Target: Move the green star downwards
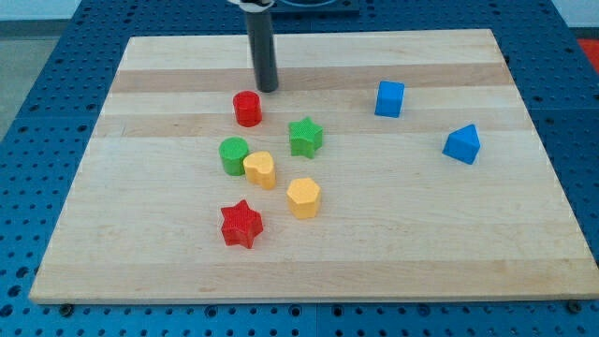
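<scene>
Camera view: green star (305, 137), ridged, five-pointed, flat on wooden board (393, 234), untouched. Relative to star: my tip (268, 89) up-left, apart, gripping nothing; red cylinder (247, 109) left and slightly above; yellow heart (260, 169) down-left; blue cube (389, 98) right.

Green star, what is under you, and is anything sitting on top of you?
The green star sits flat on the wooden board. Nothing sits on it. The patch of board beneath it is covered, so I cannot see that. My tip is up and left, near the red cylinder.
</scene>
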